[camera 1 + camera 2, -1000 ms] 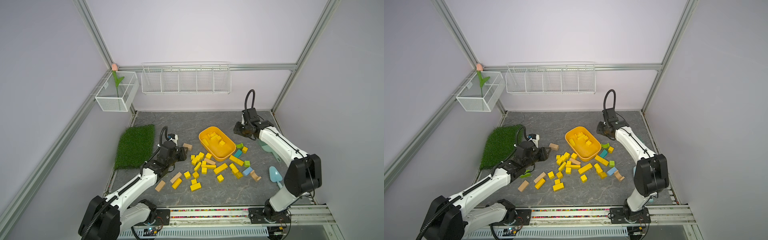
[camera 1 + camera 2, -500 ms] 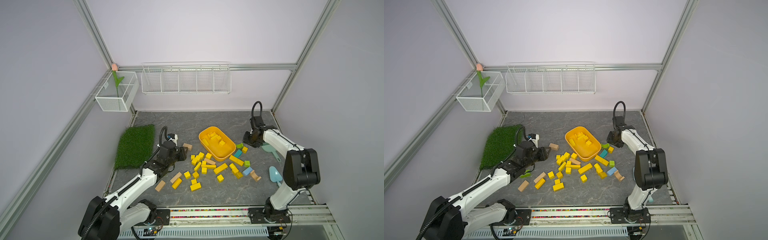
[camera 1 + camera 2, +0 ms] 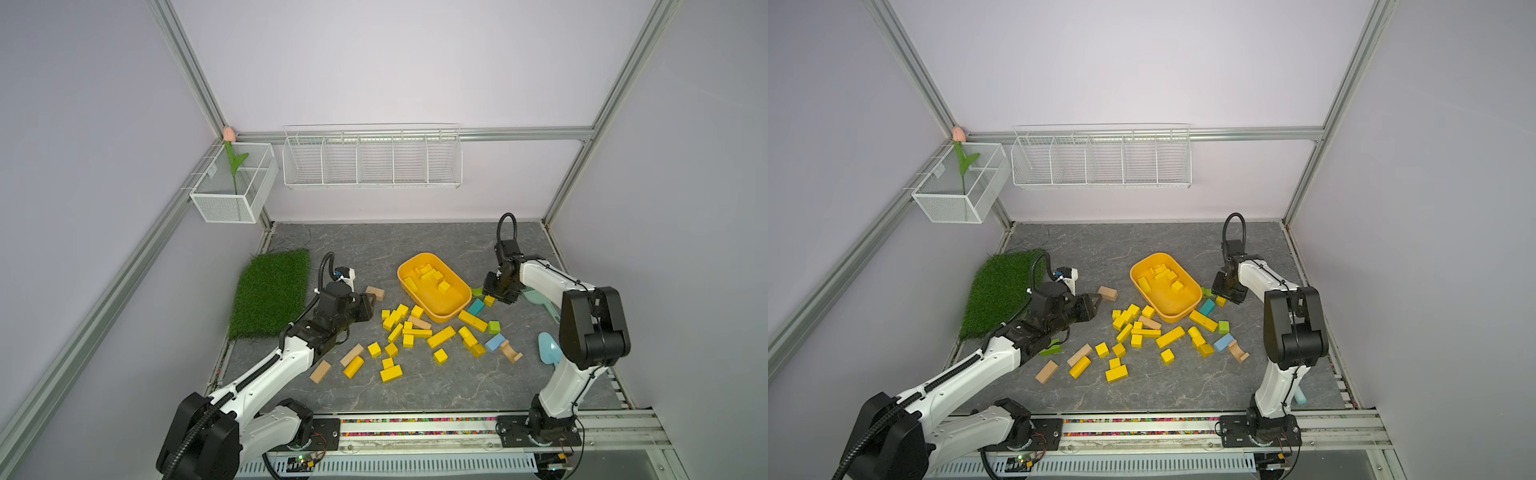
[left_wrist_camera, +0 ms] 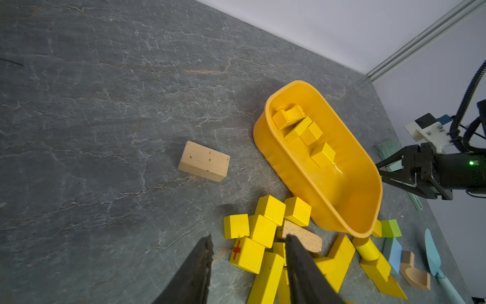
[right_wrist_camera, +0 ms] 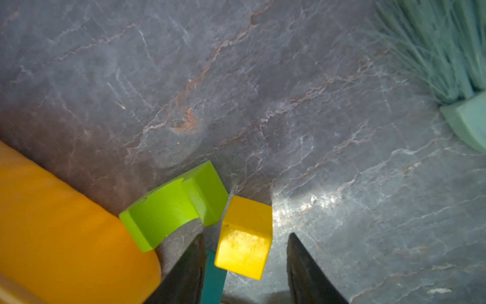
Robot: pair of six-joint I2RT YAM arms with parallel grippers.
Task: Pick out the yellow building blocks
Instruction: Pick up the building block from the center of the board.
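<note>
Your left arm (image 3: 266, 374) extends forward and inward, its forearm low and nearly level. The left gripper (image 4: 248, 237) points ahead with its 2 jaws parted. Your right arm (image 3: 544, 276) is folded at the elbow, forearm reaching inward. The right gripper (image 5: 246, 234) points downward, 2 jaws parted.

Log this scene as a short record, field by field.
tub: yellow-orange oval tub upright on the table, holding several yellow blocks
loose yellow blocks: scattered beside the tub, mixed with tan wooden blocks
right hand: open, jaws either side of a yellow cube, no contact visible; green arch block next to the cube
left hand: open, empty, pointed at the loose yellow blocks
task: unfinished
</note>
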